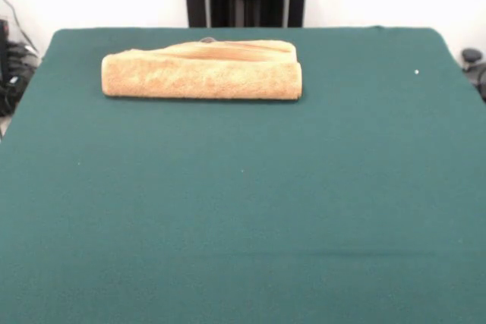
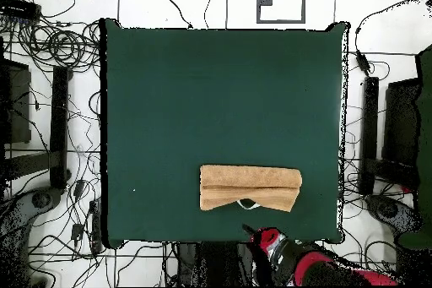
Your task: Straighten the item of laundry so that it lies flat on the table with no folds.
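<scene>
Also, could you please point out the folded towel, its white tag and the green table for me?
towel [image 1: 201, 79], front view, front fold.
white tag [image 2: 248, 204], overhead view, loop at the towel's edge.
table [image 1: 243, 210], front view, bare cloth.

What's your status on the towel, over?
Hand not visible; arm drawn back at table edge. Towel still folded into a long bundle, near the robot's side of the table. Nothing in the way.
</scene>
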You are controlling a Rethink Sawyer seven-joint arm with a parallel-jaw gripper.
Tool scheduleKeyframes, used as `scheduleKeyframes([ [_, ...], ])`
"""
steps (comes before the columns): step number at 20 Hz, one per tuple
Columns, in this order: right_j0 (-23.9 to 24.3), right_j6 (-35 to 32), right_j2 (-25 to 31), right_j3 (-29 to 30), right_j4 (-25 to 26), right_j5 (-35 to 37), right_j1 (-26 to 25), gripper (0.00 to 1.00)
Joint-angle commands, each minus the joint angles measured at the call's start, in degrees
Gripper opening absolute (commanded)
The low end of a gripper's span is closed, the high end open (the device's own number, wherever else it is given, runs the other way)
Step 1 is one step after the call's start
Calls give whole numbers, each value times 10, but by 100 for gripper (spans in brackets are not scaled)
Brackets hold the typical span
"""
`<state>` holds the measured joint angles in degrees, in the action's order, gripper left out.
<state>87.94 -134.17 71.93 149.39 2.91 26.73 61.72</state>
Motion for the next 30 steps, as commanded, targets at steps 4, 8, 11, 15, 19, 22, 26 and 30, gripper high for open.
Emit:
scheduleKeyframes([
  [4, 27, 120, 32, -20, 103, 17, -108, 100],
  [8, -11, 79, -28, -21, 176, -30, -143, 100],
  [11, -59, 51, -132, -61, 284, -72, -214, 100],
  [15, -95, 23, -212, -110, 386, -110, -296, 100],
  [19, -118, 8, -252, -153, 451, -133, -349, 100],
  [22, -123, 16, -273, -191, 488, -141, -395, 100],
  [26, -132, 23, -295, -231, 526, -150, -437, 100],
  [30, -137, 27, -308, -261, 556, -162, -466, 100],
])
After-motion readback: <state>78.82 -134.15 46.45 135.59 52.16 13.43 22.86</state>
